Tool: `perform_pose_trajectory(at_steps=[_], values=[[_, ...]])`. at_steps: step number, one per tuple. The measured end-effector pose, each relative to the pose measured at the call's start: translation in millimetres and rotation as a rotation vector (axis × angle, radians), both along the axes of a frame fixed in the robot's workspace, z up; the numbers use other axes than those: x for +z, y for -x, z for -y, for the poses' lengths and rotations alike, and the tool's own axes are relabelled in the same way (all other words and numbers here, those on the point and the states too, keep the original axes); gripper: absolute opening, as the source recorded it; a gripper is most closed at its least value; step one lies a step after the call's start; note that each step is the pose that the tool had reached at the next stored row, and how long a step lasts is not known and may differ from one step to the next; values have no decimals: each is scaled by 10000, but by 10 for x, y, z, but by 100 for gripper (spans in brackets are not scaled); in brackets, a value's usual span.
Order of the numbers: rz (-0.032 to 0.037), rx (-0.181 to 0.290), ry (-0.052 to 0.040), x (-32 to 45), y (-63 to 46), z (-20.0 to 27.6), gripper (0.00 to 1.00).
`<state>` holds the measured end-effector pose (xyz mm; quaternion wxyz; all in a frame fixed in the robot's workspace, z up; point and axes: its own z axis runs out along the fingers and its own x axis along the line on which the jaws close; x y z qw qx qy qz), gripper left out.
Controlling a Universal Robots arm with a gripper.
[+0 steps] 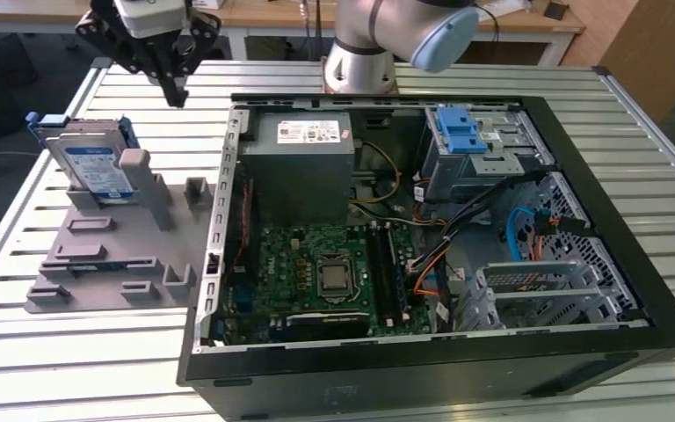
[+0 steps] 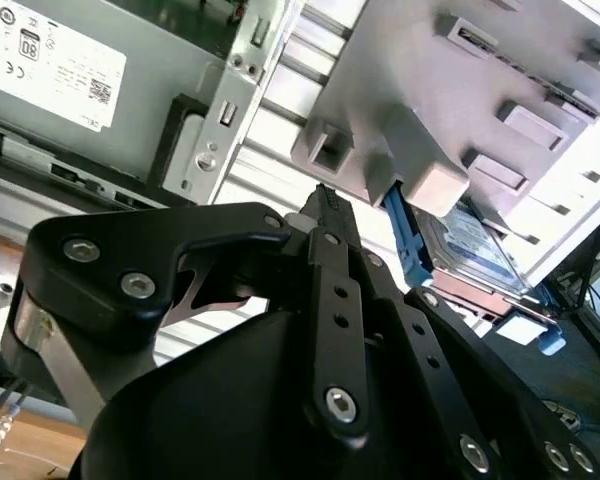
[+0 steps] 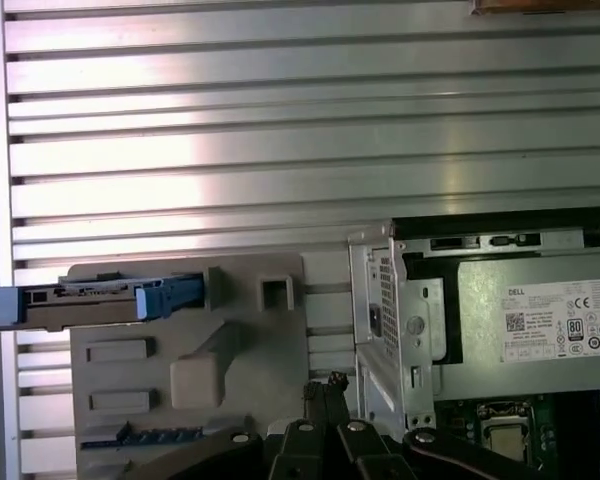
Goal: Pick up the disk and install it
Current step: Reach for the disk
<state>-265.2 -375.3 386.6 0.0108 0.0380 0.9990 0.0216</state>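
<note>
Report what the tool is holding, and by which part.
Nothing. The tool hangs shut and empty; the disk stands apart from it in the grey holder.

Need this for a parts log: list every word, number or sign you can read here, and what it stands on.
White sticker on the grey power supply box: "DELL", "80" and the CE mark; the finer lines are too small to read with certainty.
The disk: its white-and-blue label carries print too small to read.
Motherboard: no print that can be made out.
</note>
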Motion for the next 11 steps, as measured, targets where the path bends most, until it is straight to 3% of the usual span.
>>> perform_pose_trajectory(at_steps=[6, 11], values=[[-57, 0, 0, -19, 194, -57, 11], [-77, 1, 2, -65, 391, -130, 11]])
